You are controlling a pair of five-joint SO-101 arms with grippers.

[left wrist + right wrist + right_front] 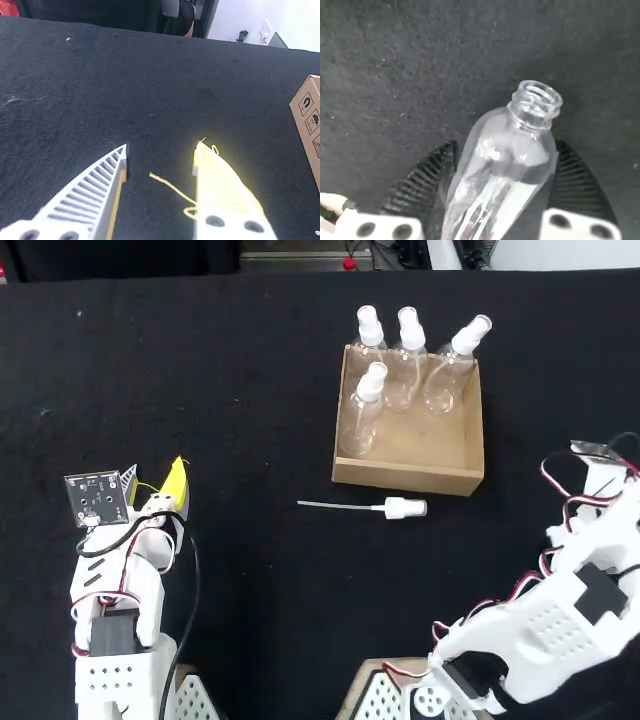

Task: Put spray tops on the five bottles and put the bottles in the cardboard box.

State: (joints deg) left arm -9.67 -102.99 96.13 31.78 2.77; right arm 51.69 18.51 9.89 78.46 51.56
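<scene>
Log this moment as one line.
cardboard box: four capped bottles inside | spray top: loose on table beside box | right gripper: part open around uncapped bottle | left gripper: open, empty

Glossy clear plastic bottle, rough matt black table cloth, matt cardboard box.

Left hand part open above black table, cardboard box near.

bottle base cropped, cardboard box cropped (mostly)
</scene>
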